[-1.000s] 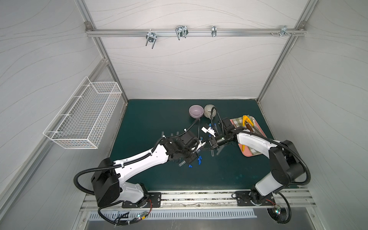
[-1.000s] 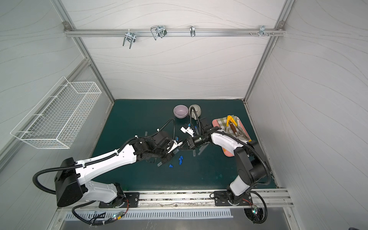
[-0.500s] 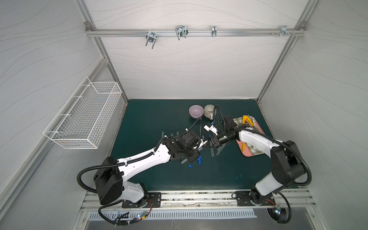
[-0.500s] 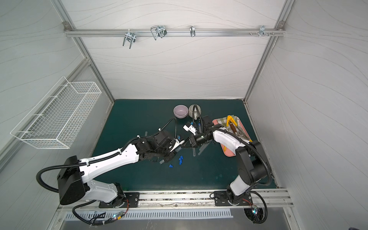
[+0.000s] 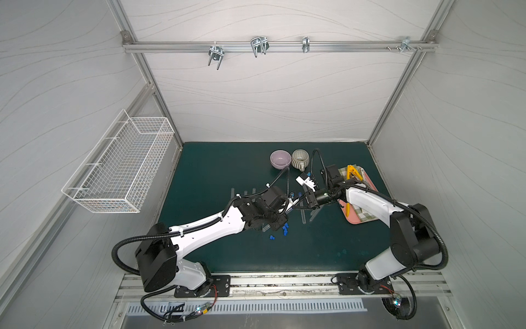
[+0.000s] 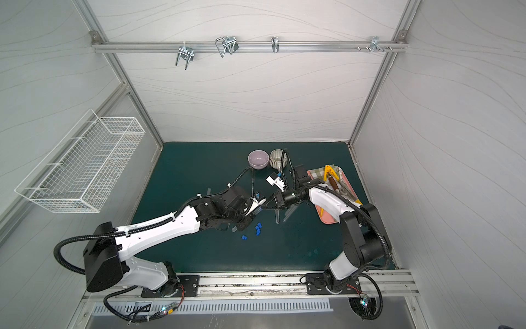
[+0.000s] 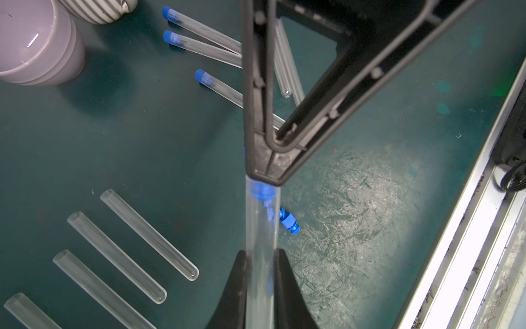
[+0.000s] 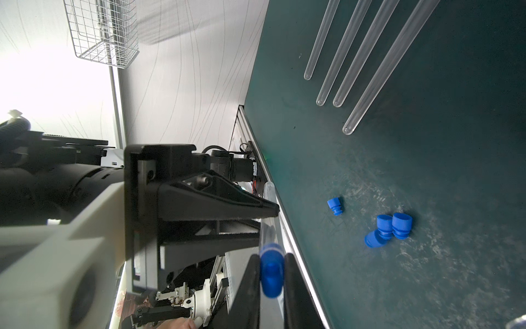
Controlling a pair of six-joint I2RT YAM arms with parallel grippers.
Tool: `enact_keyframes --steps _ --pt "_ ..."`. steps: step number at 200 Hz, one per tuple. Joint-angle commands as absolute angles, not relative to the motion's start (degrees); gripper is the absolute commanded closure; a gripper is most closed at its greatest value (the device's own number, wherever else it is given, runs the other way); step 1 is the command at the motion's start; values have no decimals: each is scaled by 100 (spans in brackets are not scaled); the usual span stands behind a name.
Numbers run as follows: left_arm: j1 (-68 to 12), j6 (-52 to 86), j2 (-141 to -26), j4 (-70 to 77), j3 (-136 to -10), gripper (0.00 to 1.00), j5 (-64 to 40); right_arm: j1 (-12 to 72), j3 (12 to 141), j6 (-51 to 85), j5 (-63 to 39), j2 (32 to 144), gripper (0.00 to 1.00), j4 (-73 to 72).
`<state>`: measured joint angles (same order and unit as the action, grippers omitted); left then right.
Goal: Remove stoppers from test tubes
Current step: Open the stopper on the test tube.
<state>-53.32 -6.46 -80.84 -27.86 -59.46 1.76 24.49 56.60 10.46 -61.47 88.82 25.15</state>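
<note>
Blue stopper [image 8: 271,270] still in test tube [image 7: 260,242]

The test tubes [image 7: 148,233] are clear, smooth and glossy. The stoppers [image 8: 336,205] are matt blue plastic. The desk [image 7: 355,199] has a dark green matt cover, scuffed pale in patches. The left tool [image 7: 261,253] is matt black plastic. At the left of a top view, the basket [image 5: 122,168] is white-coated wire; the lilac bowl [image 5: 280,165] looks glazed and glossy.
</note>
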Motion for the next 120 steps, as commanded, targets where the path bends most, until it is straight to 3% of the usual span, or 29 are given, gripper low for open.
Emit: enact_keyframes --steps 1,43,120 --pt "-5322 -727 -8209 -3569 -5985 99 364 2285 5727 807 -6011 8567 100 2658" --pt "-5318 -726 -8209 -3534 -5961 99 360 2276 5911 518 -5410 8627 100 3168" --pt "-5317 -705 -8253 -3507 -5960 99 353 2023 5487 1352 -6510 8499 100 1978"
